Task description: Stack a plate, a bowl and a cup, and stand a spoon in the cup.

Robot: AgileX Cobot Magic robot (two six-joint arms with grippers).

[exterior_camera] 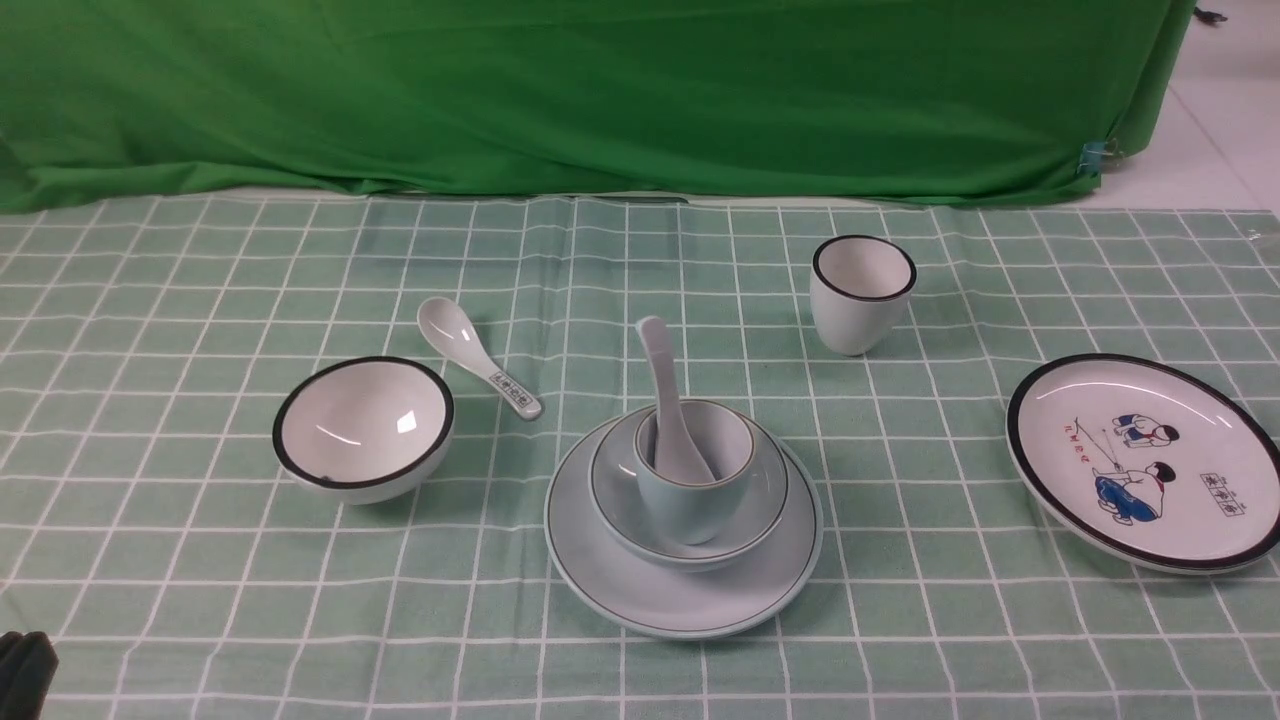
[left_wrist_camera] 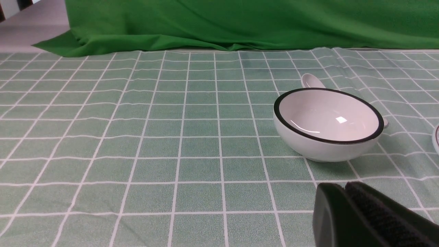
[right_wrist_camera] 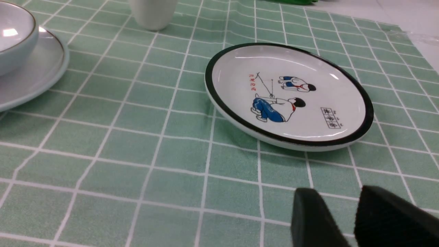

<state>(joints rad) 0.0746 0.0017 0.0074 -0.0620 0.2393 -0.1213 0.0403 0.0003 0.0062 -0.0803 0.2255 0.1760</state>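
Note:
The pale blue-green plate lies at the table's middle front. On it sits the shallow bowl, and the cup stands inside that bowl. The spoon stands in the cup, scoop down, handle leaning up and back. My left gripper is shut on nothing, well above the cloth, near the front left corner, short of the white bowl. My right gripper is open and holds nothing, hovering in front of the cartoon plate. The plate's edge and the bowl's side show in the right wrist view.
A black-rimmed white bowl sits left of the stack, with a white spoon behind it. A black-rimmed white cup stands at the back right. The cartoon plate lies far right. Green cloth hangs behind.

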